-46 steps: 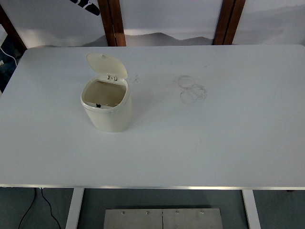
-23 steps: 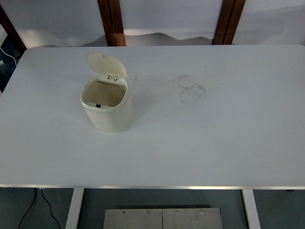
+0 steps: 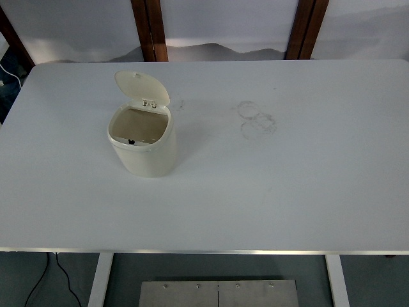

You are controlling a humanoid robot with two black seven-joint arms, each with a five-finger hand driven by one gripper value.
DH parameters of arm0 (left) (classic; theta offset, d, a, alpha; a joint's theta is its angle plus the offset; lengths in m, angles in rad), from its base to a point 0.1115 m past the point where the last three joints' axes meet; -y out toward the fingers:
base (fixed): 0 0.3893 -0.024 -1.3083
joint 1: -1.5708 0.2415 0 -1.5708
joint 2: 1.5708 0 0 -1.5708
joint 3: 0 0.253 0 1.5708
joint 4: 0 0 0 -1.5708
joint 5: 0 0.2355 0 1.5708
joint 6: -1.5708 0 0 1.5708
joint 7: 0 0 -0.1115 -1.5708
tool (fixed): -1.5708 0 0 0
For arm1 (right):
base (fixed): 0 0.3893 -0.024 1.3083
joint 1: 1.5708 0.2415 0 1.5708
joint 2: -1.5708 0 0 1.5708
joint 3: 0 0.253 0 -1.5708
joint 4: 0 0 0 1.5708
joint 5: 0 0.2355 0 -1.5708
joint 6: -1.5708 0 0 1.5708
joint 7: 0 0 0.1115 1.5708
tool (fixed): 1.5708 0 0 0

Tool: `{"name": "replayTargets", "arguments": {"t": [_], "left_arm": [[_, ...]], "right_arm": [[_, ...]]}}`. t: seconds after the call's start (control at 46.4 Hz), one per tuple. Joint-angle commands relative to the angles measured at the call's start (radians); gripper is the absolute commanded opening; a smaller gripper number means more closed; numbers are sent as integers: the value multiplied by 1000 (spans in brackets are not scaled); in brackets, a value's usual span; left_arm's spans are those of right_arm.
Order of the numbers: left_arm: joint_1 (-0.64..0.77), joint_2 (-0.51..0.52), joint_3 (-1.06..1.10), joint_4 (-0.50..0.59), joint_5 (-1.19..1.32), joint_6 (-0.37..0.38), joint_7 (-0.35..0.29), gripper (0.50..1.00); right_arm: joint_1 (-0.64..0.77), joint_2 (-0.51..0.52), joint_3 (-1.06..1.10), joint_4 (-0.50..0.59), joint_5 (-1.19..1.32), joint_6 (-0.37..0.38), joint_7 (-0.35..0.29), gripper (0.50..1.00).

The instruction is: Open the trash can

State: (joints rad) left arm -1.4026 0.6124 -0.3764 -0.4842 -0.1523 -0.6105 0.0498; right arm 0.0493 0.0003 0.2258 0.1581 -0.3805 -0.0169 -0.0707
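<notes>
White table (image 3: pixel 287 192) bears the cream trash can (image 3: pixel 146 153), lid (image 3: pixel 142 86) raised.

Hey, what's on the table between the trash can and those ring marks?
Nothing. In the top view, the stretch of table between the trash can and the ring marks is bare.

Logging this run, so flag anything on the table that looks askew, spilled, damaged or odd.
Nothing looks damaged or spilled. The trash can stands upright on the white table with its lid flipped up at the back. The only blemish is a cluster of faint ring marks on the tabletop to its right. Neither hand is in view.
</notes>
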Motion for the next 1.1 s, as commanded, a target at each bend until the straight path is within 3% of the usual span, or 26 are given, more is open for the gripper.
{"name": "replayTargets", "arguments": {"t": [0.0,0.324,0.647,1.078], "left_arm": [[66,1,-53,-1,-19,0,-4,1000],[280,0,-246,1,-67,0,-8,1000],[405,-17,-308,1,-79,0,-119,1000],[520,-26,-311,1,-197,5,-120,1000]], "right_arm": [[0,0,1,0,0,0,0,995],[-2,0,1,0,2,0,0,995],[-2,0,1,0,0,0,2,995],[-6,0,1,0,2,0,2,995]]}}
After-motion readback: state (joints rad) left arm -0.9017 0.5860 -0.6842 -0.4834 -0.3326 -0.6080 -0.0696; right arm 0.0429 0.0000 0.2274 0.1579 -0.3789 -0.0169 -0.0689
